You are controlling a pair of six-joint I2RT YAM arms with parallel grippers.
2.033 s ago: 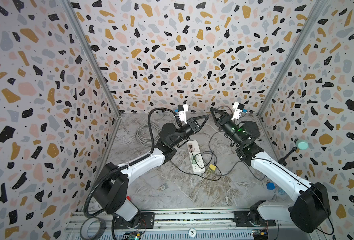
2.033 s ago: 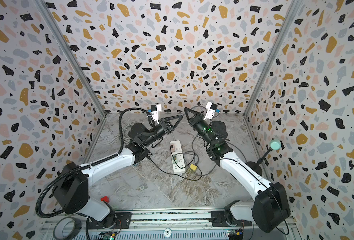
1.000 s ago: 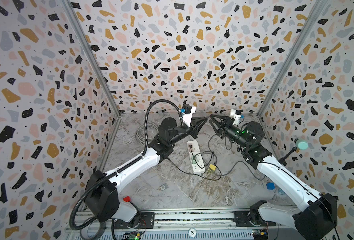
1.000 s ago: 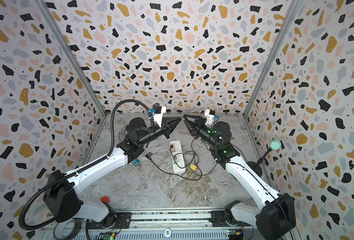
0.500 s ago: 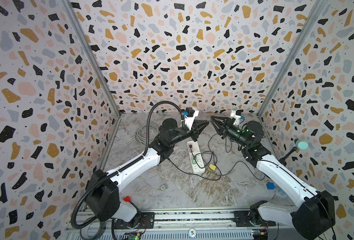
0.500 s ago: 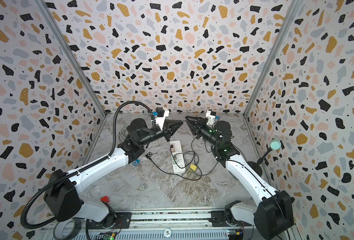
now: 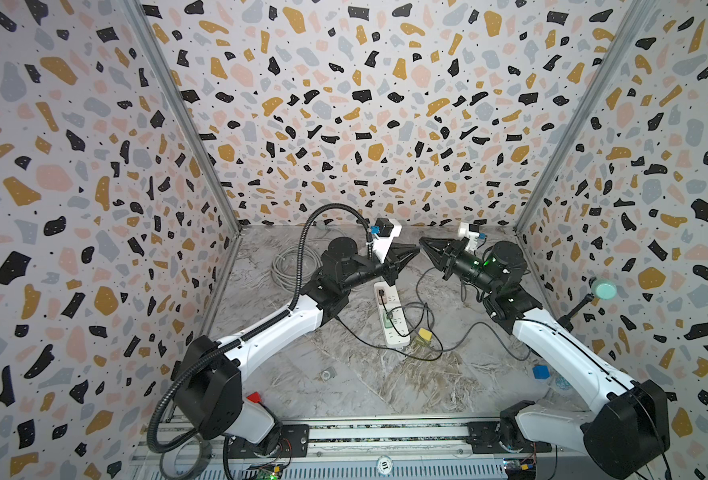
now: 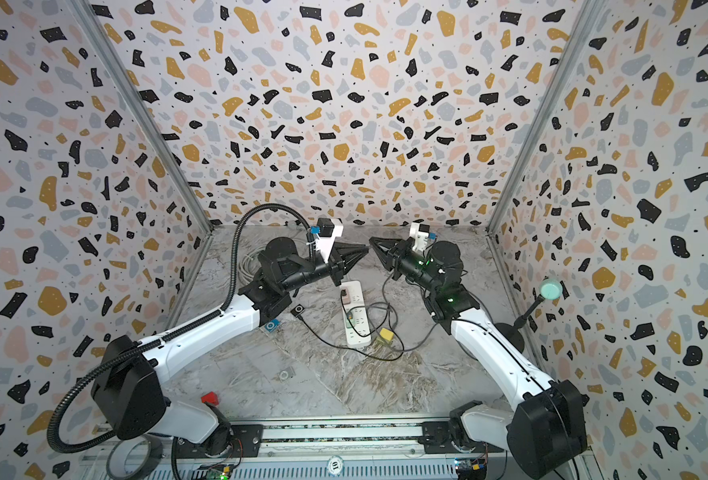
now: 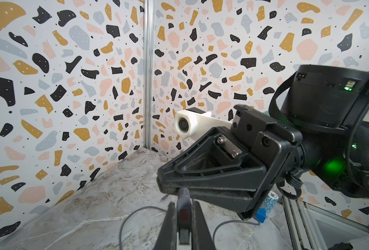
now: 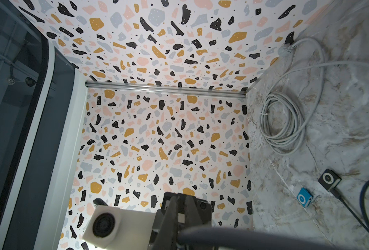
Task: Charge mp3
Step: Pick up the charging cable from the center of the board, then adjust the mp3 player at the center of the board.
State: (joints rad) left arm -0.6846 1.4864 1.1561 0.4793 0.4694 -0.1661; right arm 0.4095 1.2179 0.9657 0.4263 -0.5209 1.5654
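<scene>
Both arms are raised above the white power strip (image 7: 392, 316), their tips meeting. My left gripper (image 9: 183, 205) is shut on a small dark cable plug (image 9: 183, 213) with a red spot. My right gripper (image 9: 164, 184) faces it tip to tip, and its jaws are shut on the plug's ribbed far end. In both top views the left gripper (image 7: 415, 250) and right gripper (image 7: 424, 241) touch at their points. A black mp3 player (image 8: 298, 311) lies on the floor beside the left arm with a black cable plugged in. A blue mp3 player (image 8: 272, 326) lies next to it.
Black cables loop over the power strip (image 8: 356, 316) near a yellow block (image 7: 425, 333). A coiled grey cable (image 7: 290, 266) lies at the back left. A blue cube (image 7: 540, 371) and a green-topped stand (image 7: 601, 289) are by the right wall.
The right gripper's jaws have stayed almost shut at the left gripper's tip. Both arms have drawn together until their tips meet.
</scene>
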